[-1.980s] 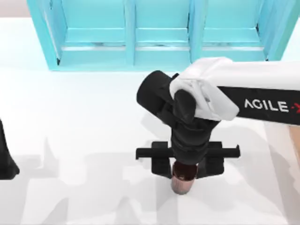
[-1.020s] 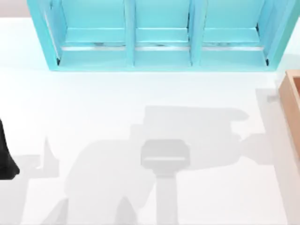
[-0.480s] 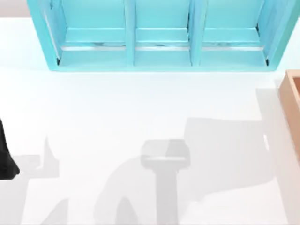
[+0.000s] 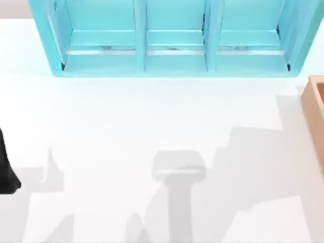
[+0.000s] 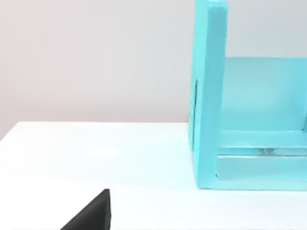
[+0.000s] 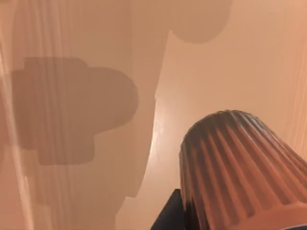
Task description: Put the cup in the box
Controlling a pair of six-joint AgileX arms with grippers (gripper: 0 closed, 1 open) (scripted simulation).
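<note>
Right wrist view: the cup [image 6: 240, 167] sits close under the camera, ribbed copper-brown wall tapering away from the lens, base end pointing toward the orange-brown floor of the box [image 6: 86, 48]. A dark piece of the right gripper [image 6: 168, 215] shows against the cup's wide end, touching it; whether the fingers are clamped on the cup or apart cannot be told from this. The cup is over the box interior, with wood-grain floor all around it and a blocky shadow cast on that floor to one side; contact between cup base and floor cannot be told. Top view: the box [image 4: 313, 101] appears as a tan wall with an orange-brown inner face at the right edge of the tabletop [image 4: 126, 126], roughly midway along that edge. The white tabletop carries grey shadows across its near half, including a broad one toward the right edge near the box. A turquoise three-bay shelf [image 4: 172, 40] stands along the far edge of the tabletop. Left arm [image 4: 6, 172]: a dark part of it sits at the left edge of the tabletop, parked. Left wrist view: a black wedge of the left gripper [image 5: 91, 215] shows low over the tabletop, fingers' state cannot be told; beyond it the shelf's end wall [image 5: 208, 96] stands upright on the tabletop, with a plain pale wall [image 5: 96, 57] behind.
</note>
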